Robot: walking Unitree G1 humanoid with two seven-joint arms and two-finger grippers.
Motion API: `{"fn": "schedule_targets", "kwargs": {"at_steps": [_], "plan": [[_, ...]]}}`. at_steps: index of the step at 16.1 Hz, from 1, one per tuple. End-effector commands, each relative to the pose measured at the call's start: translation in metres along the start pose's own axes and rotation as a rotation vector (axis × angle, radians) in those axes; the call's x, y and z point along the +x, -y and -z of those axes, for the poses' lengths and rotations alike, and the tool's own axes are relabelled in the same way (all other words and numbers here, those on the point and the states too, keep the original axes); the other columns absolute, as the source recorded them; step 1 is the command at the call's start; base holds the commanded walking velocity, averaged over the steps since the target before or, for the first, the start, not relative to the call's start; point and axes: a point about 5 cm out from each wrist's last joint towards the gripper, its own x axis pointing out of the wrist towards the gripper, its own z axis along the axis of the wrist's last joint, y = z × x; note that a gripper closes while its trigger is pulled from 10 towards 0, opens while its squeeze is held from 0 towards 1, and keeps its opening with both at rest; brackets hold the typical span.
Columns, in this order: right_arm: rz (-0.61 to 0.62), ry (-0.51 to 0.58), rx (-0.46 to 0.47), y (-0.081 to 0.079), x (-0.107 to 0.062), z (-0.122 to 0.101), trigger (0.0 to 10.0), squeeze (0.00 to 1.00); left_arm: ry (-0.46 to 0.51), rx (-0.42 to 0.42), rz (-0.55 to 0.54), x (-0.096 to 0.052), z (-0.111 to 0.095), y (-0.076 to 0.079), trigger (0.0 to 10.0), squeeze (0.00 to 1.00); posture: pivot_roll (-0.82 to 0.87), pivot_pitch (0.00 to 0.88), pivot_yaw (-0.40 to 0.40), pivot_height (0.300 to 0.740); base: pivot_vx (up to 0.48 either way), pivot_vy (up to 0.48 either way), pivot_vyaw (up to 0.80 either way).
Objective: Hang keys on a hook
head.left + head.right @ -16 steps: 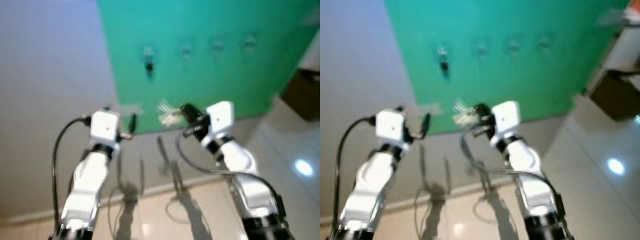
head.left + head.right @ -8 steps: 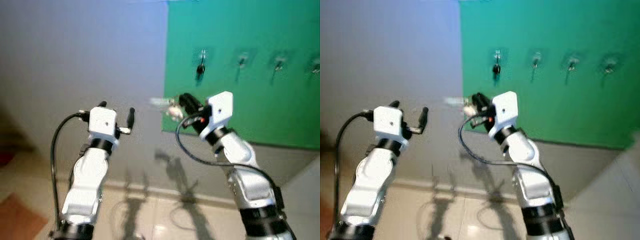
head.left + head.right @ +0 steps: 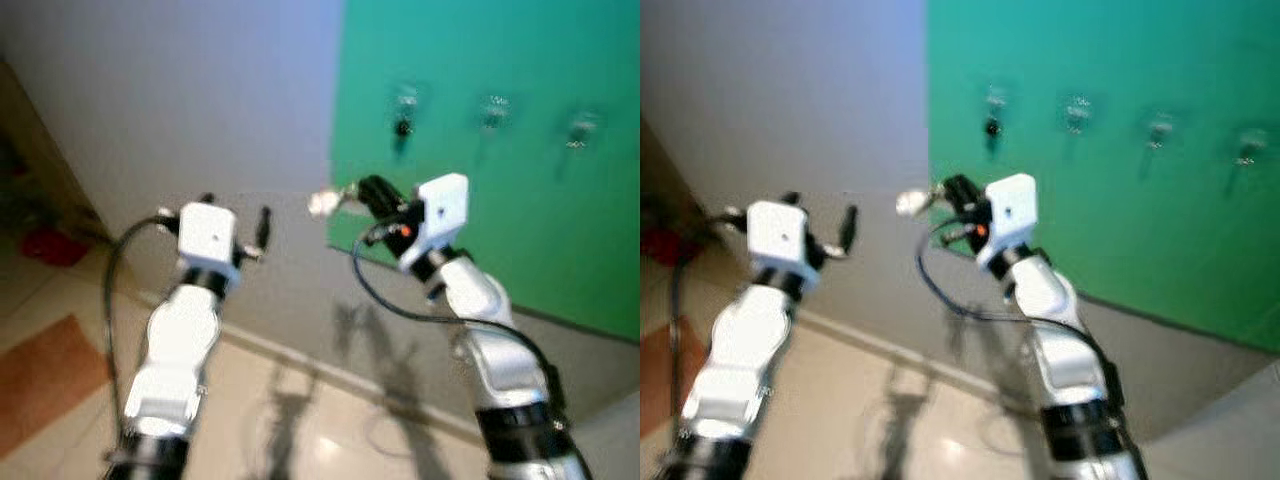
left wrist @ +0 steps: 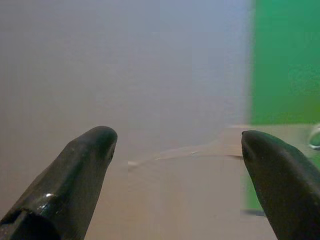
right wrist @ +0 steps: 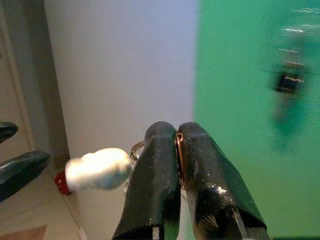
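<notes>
green panel [image 3: 500, 170] on the wall carries a row of hooks [image 3: 495, 108], the leftmost with a dark key [image 3: 402, 127] on it. right gripper [image 5: 177, 145] is pinched tight on the keys [image 5: 100, 169] ring, by the panel's left edge. left gripper [image 4: 177, 145] gapes wide, holding nothing.

2 silver-white segmented arms, boxy white wrists, looping black cables, long glossy black fingers [image 4: 75, 185].
</notes>
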Motion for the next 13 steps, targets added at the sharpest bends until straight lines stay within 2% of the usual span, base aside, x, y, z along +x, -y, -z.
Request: {"fn": "schedule_targets", "kwargs": {"at_steps": [1,3,5,7,10,13], "plan": [[0.009,0.028,0.0,0.0,0.002,-0.006,10.0,0.0,-0.002,0.018,-0.004,0.0,0.0,-0.004,10.0,0.0,-0.02,0.0,0.033,0.74,0.0,-0.48,0.8],[0.032,0.032,-0.003,0.001,0.002,-0.006,10.0,0.0,-0.003,0.023,0.003,0.001,0.0,-0.004,10.0,0.0,-0.02,0.0,0.036,0.74,0.0,-0.427,0.8],[0.055,0.037,-0.006,0.003,0.002,-0.006,10.0,0.0,-0.004,0.023,0.003,0.001,0.0,-0.005,10.0,0.0,-0.02,0.0,0.041,0.74,0.0,0.0,0.8],[0.111,0.056,0.035,0.008,0.003,-0.011,10.0,0.0,-0.014,0.02,0.006,0.003,0.0,-0.006,10.0,0.0,-0.02,0.0,0.046,0.74,0.0,0.0,0.0],[0.087,0.071,0.056,0.004,0.005,-0.017,10.0,0.0,-0.007,0.05,0.046,0.004,-0.002,-0.005,10.0,0.0,-0.02,0.0,0.048,0.74,0.0,0.0,0.0],[0.132,0.123,0.077,0.005,0.015,-0.028,10.0,0.0,0.021,0.063,0.183,0.003,-0.008,0.001,10.0,0.0,-0.01,0.0,0.053,0.74,0.0,0.0,0.0]]}}
